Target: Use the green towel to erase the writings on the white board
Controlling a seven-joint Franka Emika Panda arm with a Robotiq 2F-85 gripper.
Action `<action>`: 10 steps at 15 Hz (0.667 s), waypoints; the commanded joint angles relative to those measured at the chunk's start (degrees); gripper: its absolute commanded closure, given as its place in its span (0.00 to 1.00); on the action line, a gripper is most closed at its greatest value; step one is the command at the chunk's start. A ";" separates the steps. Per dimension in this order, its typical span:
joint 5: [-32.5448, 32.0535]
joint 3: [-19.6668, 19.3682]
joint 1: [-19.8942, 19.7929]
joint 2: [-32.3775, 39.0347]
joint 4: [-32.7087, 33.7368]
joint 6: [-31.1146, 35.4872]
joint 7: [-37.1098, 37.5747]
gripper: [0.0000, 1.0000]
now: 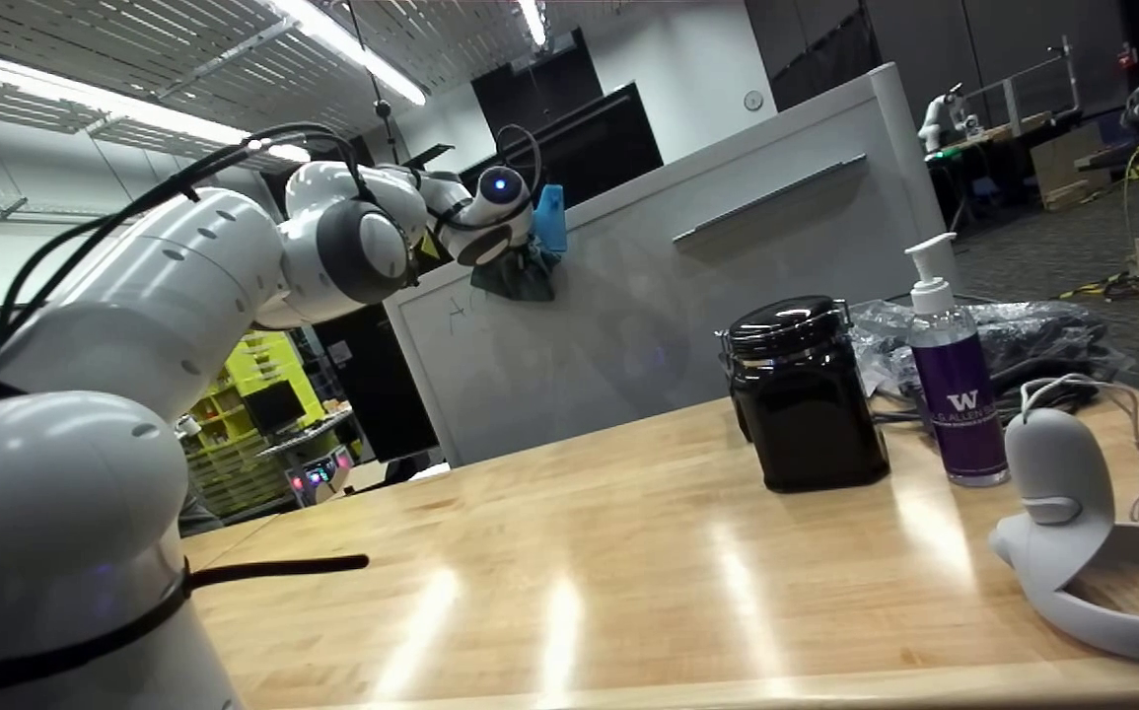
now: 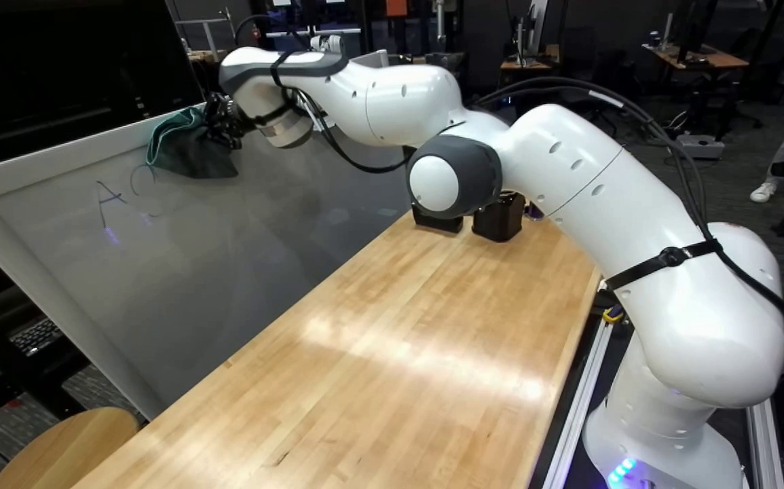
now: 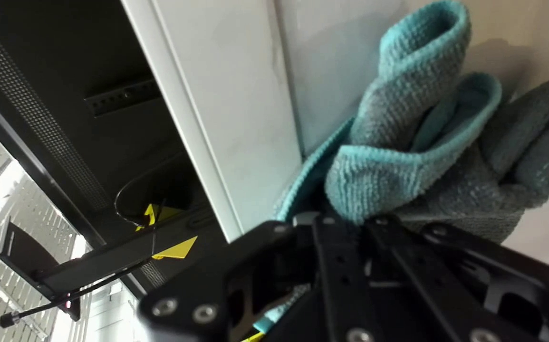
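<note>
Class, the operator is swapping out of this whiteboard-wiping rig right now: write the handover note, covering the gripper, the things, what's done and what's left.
Gripper: jaws shut on the green towel.
Where: towel bunched at the upper part of the whiteboard; whether it presses on the surface cannot be told.
Done: towel grasped and up at the board; how much has been wiped is unclear.
Left: erase the letter A and the curved stroke beside the towel.

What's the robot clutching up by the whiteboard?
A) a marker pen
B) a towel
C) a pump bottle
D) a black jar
B: in the wrist view, the gripper is closed on a bunched towel, its folds spreading in front of the whiteboard.
</note>
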 commanded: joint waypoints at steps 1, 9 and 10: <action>0.12 -0.59 2.50 2.08 0.43 4.67 4.09 0.98; 5.58 1.43 9.30 0.59 -8.67 20.57 22.66 0.98; 7.31 3.43 10.30 1.79 -6.78 24.68 21.59 0.98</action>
